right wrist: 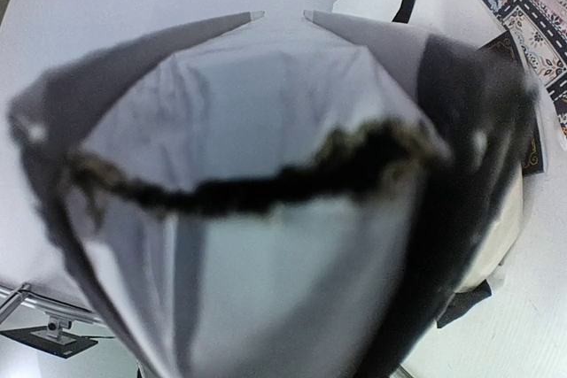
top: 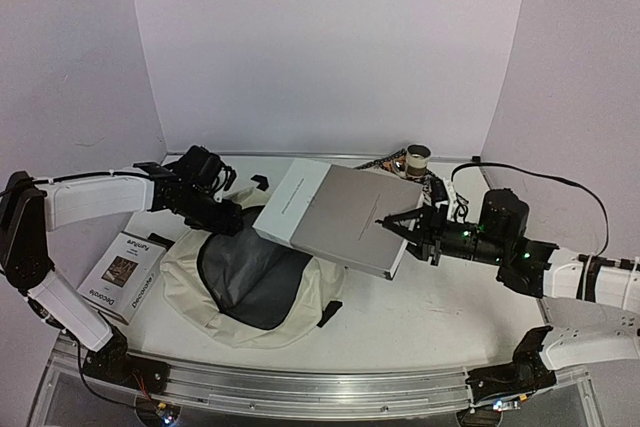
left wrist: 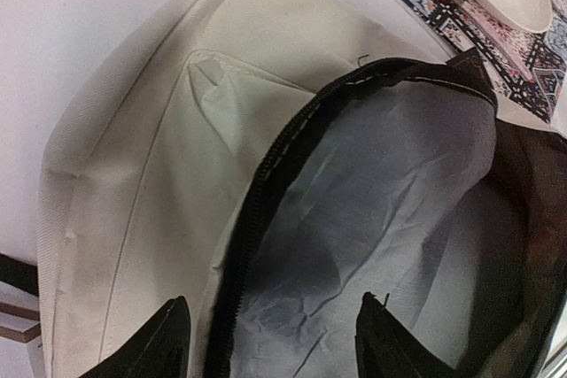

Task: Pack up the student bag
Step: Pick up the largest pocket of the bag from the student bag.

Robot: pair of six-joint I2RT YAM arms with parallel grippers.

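Observation:
The student bag (top: pixel 190 287) lies on the table left of centre, cream with a black zipper rim, its mouth gaping to show grey lining. My left gripper (top: pixel 228 215) sits at the bag's upper left rim. In the left wrist view it (left wrist: pixel 276 343) is open, with the zipper edge (left wrist: pixel 257 219) between its fingers. My right gripper (top: pixel 405 227) is shut on the right edge of a large grey book (top: pixel 340 212), held tilted above the bag's far right side. That book (right wrist: pixel 266 245) fills the right wrist view as a blur, but the fingertips still show there.
A small book with a photo cover (top: pixel 122 277) lies at the left, beside the bag. A patterned cloth (left wrist: pixel 532 68) and a cream round thing (top: pixel 417 158) lie at the back, behind the grey book. White walls close in the table's back and sides.

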